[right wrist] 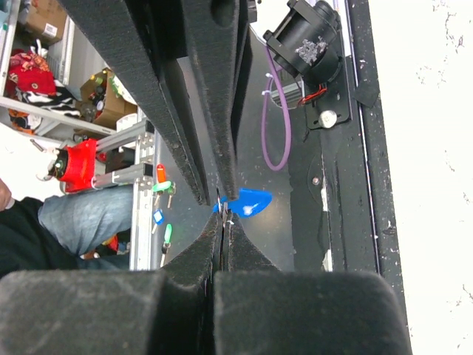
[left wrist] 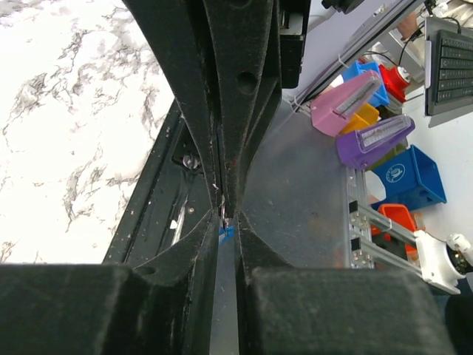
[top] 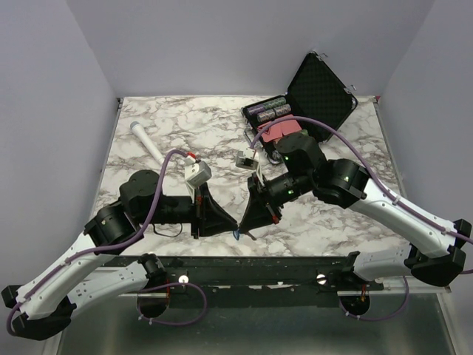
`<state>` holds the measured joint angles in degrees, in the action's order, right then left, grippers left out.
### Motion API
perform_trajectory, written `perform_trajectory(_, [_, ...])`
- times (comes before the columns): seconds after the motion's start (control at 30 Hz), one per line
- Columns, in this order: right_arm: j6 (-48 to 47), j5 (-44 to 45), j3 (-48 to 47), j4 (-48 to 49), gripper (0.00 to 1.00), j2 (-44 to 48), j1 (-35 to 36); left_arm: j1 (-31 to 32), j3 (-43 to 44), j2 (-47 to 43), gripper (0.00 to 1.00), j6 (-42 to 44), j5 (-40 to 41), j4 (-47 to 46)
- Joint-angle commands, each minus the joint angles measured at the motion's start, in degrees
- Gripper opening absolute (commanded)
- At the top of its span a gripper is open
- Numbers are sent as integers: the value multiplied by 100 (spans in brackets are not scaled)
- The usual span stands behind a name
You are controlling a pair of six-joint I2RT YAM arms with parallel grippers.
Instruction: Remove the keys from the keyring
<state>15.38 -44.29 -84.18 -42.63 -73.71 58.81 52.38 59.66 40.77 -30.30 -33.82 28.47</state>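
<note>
The keyring, a small bright-blue tag [right wrist: 251, 201] with a thin metal ring, hangs between my two grippers over the table's front edge [top: 236, 236]. My left gripper [top: 232, 229] is slightly open around the blue tag, a sliver of which shows at its tips in the left wrist view [left wrist: 228, 231]. My right gripper [top: 245, 225] meets it tip to tip. Its jaws are pressed shut [right wrist: 224, 222] on a thin silvery piece of metal beside the tag, apparently the key. The key's shape is hidden between the pads.
A white microphone [top: 148, 142] lies at the back left. An open black case [top: 321, 92] with dark cylinders stands at the back right. Pink objects lie inside it. The black base rail [top: 244, 268] runs below the grippers.
</note>
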Motion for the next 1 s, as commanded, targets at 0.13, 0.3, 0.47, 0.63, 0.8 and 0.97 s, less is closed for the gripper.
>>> perform_trajectory(0.13, [-17,-106,-195,-79,1,85,34,62,99,45,30,-54,-107,-96])
perform_trajectory(0.3, [-17,-88,-221,-61,1,94,43,123,125,115,20,-37,-107,-78])
perform_trajectory(0.47, [0,-97,-257,-35,1,111,34,194,143,177,15,-11,-98,-17])
perform_trajectory(0.63, [35,-97,-257,9,1,129,34,238,99,159,7,-11,-89,-78])
perform_trajectory(0.8, [88,-36,-204,158,1,208,34,264,177,247,0,-37,-63,-35])
perform_trajectory(0.97, [202,342,-116,308,1,331,35,282,257,212,0,-46,183,54])
